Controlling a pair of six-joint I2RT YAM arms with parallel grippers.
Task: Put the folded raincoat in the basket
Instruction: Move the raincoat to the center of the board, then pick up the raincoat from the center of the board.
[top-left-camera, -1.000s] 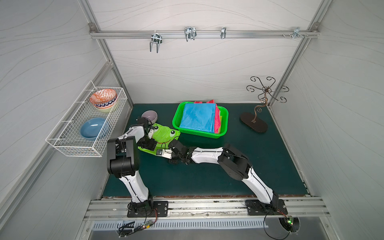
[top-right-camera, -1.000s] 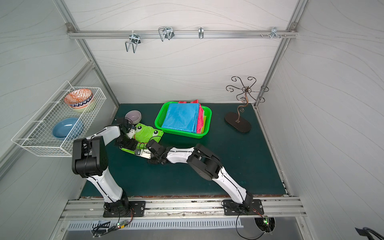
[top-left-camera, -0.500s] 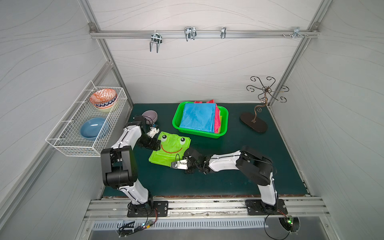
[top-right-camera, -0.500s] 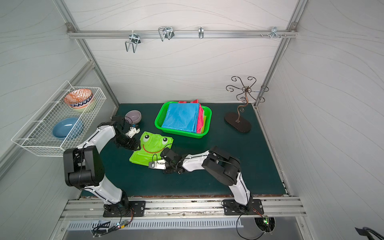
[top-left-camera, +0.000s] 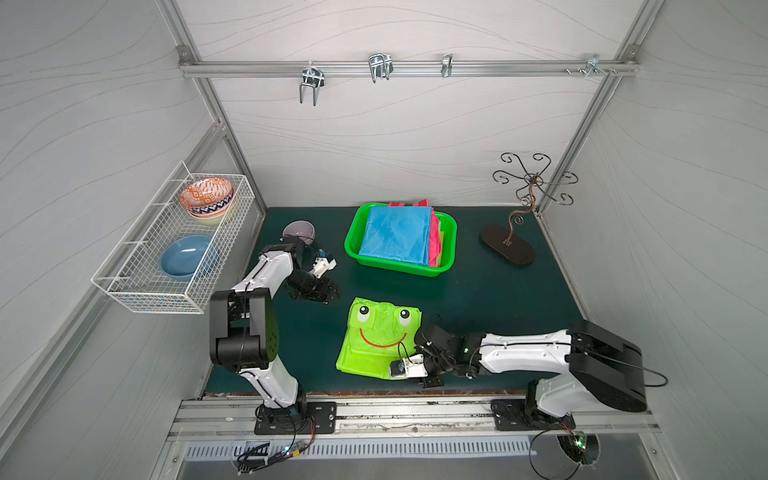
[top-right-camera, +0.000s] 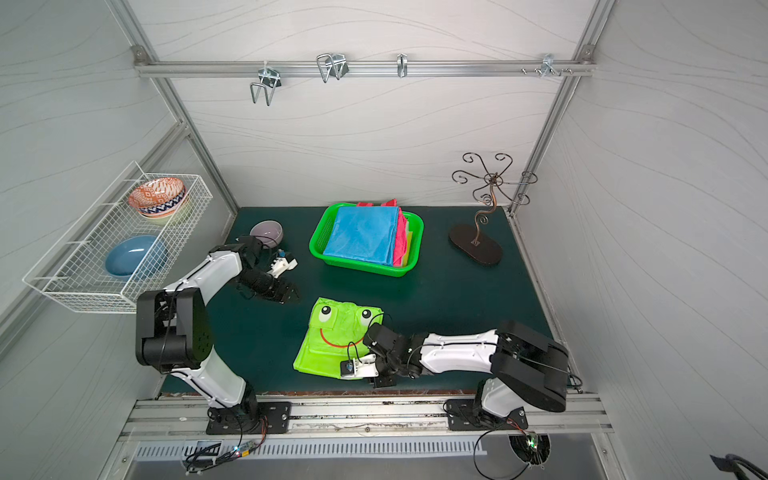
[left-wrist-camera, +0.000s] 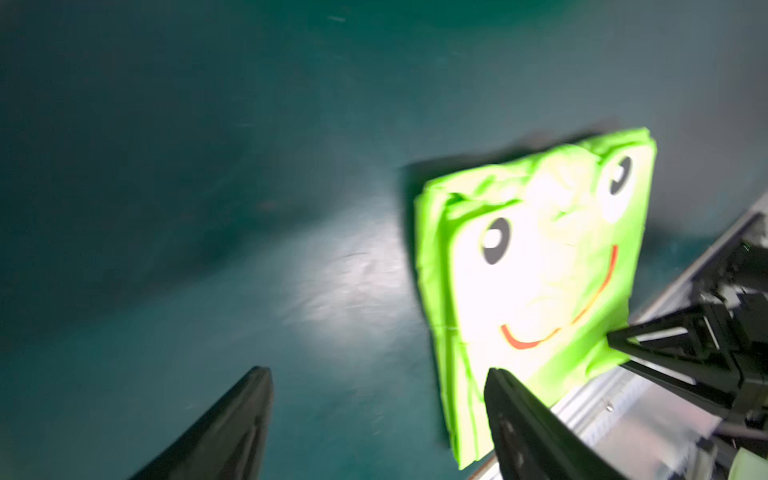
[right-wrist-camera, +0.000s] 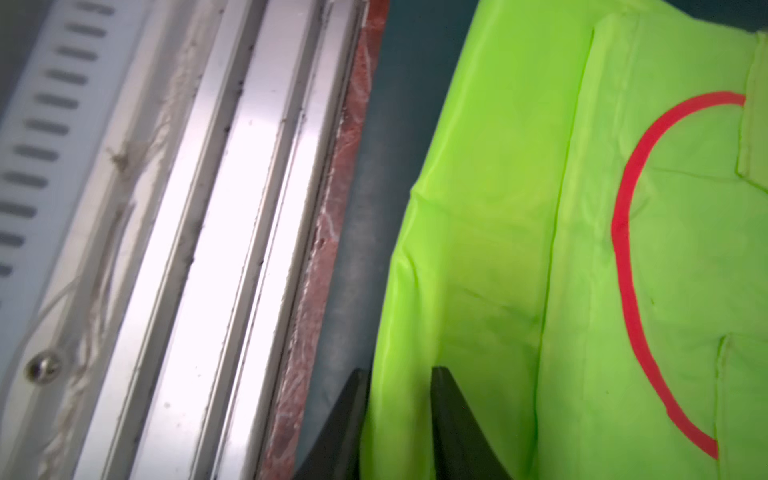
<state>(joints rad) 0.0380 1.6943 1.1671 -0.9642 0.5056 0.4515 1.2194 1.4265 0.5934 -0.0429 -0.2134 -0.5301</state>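
Pickup in hand: the folded raincoat (top-left-camera: 380, 336) lies on the counter (top-left-camera: 490, 299), near its front, well apart from the basket (top-left-camera: 395, 270), which only the top views show. Both wrist views show the right pincer (right-wrist-camera: 401, 372) part-open astride the hem, seemingly not pinching. The left pincer (left-wrist-camera: 378, 372) is wide and empty. Next: open the right pincer and back it off, bring the left to the raincoat.

Both top views are evenly lit, sharp, and bowed at the edges. The left wrist view is motion-blurred, with glare bleaching the raincoat (left-wrist-camera: 540, 266) and tabletop (left-wrist-camera: 340, 282) ahead of the left hand (left-wrist-camera: 378, 370); the right wrist view's rail (right-wrist-camera: 249, 208) is overexposed.
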